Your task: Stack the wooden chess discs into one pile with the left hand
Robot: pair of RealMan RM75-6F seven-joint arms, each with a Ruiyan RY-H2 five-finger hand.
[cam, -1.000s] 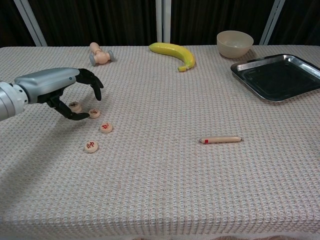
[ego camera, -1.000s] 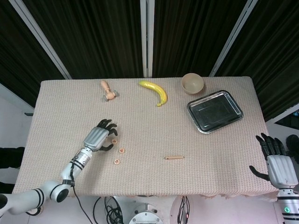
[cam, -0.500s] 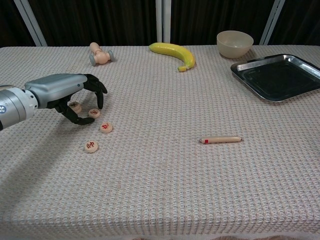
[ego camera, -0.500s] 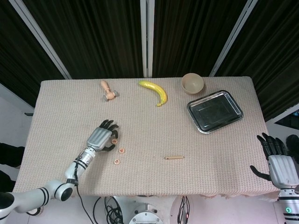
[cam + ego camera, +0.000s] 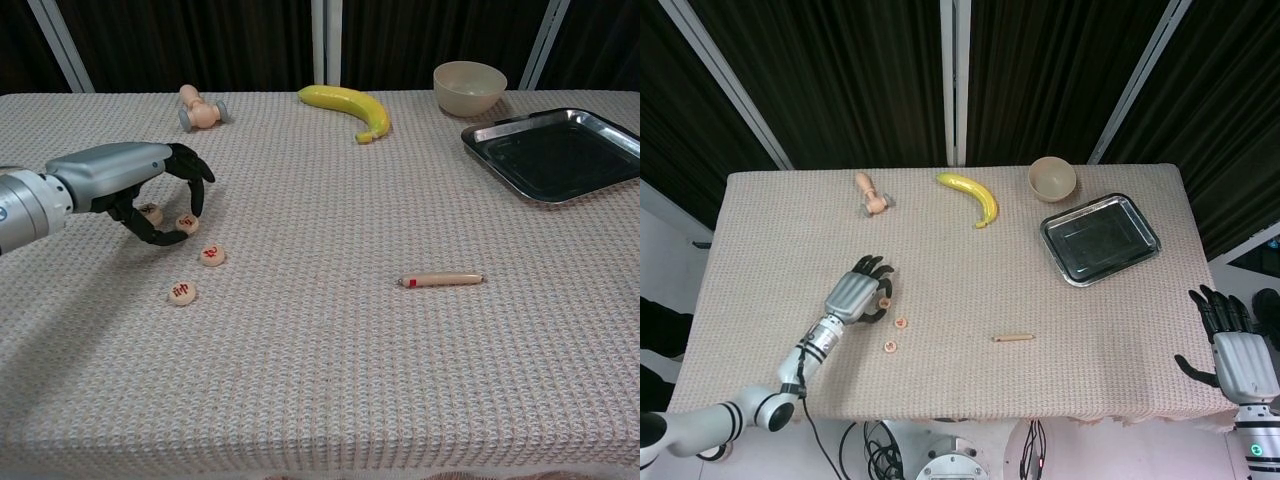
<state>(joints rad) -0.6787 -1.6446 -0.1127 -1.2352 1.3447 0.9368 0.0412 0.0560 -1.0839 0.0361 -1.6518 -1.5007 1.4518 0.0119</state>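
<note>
Presently my left hand (image 5: 135, 190) sits low over the tablecloth-covered table (image 5: 330, 340) toward its left edge, fingers curled downward. In the chest view a fingertip and the thumb close on one wooden chess disc (image 5: 187, 223), which still rests on the cloth between them. A second disc (image 5: 150, 211) lies under the palm, partly hidden by the fingers. A third disc (image 5: 212, 254), marked in red, lies just beside the first one, toward the front edge and apart from the hand. A fourth disc (image 5: 182, 292) lies nearer the front edge, well apart from the hand. None of the discs rests on another.

From the head view, my left hand (image 5: 855, 293) covers one disc; the other three are visible beside it.

My right hand (image 5: 1238, 350) is held off the table's right front corner, fingers spread and holding nothing.

Along the far edge lie a small wooden toy (image 5: 199, 109), a banana (image 5: 350, 105) and a beige bowl (image 5: 469, 87). A metal tray (image 5: 560, 155) sits near the right edge. A slim wooden stick (image 5: 441, 279) with a red band lies toward the front, right of centre.
</note>
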